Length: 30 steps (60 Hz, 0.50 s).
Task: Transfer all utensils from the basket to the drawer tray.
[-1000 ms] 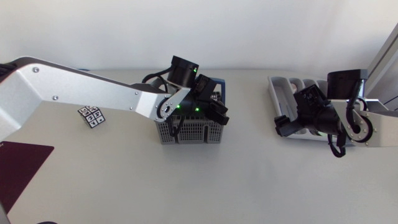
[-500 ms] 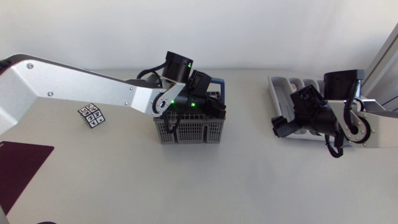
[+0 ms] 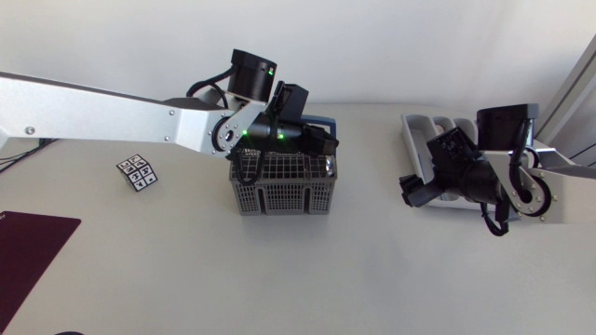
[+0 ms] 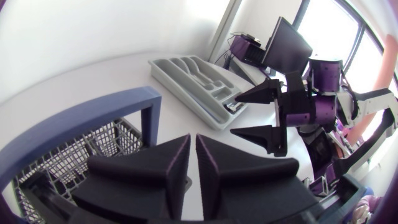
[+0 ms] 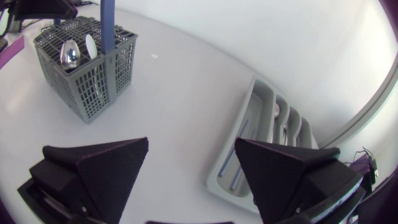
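**Dark mat** (image 3: 28, 251): lies at the table's left edge.

**Marker card** (image 3: 136, 173): lies between the mat and the basket, apart from both.

**Left arm** (image 3: 112, 112): enters from the left and ends over the basket (image 3: 279, 197).

**Left gripper** (image 4: 193, 146): sits above the far side of the basket, just beside the blue handle (image 4: 93, 115). Its fingers are drawn together to a narrow slit, and nothing is visible between them. The basket's grid compartments lie directly under the fingers.

**Basket:** stands at mid-table. The right wrist view shows two spoons (image 5: 69, 55) upright in it, bowls up, next to the handle.

**Right gripper** (image 5: 191, 142): sits at the basket-side edge of the tray (image 5: 249, 99). Its fingers are spread wide and hold nothing. The tray lies just ahead of the fingers. The basket stands farther ahead, well apart from the gripper.

**Tray:** lies at the table's right, toward the far edge. Its long compartments hold a few utensils (image 5: 285, 127). Their kind cannot be told.
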### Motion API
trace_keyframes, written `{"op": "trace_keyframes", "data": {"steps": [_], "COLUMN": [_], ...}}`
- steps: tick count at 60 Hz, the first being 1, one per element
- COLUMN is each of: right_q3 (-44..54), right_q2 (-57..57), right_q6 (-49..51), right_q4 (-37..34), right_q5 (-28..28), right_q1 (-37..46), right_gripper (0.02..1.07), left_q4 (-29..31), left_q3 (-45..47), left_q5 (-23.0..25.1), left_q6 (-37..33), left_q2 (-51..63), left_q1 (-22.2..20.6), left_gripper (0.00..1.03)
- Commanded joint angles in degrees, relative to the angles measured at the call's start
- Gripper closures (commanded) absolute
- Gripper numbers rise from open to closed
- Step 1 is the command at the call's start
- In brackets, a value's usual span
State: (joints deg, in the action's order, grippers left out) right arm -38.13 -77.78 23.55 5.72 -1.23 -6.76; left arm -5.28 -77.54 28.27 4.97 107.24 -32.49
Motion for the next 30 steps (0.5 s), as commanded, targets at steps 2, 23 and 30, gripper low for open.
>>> {"op": "trace_keyframes", "data": {"steps": [2,23,30], "right_q3": [1.9,2.6,2.7], "right_q2": [0.9,0.8,0.9], "right_q6": [-1.0,-1.1,-1.1], "right_q4": [-0.8,-0.7,-0.8], "right_q5": [0.5,0.9,1.1], "right_q1": [-0.4,-1.5,-1.9], "right_gripper": [0.07,0.07,0.07], "left_q4": [2.3,12.8,15.4], "left_q3": [-1.3,-3.9,-5.2], "left_q5": [0.4,0.3,-1.0], "left_q6": [1.3,1.1,0.9], "left_q2": [-1.1,-0.9,-1.2], "left_q1": [1.0,1.1,1.0], "left_gripper": [0.82,0.66,0.63]}}
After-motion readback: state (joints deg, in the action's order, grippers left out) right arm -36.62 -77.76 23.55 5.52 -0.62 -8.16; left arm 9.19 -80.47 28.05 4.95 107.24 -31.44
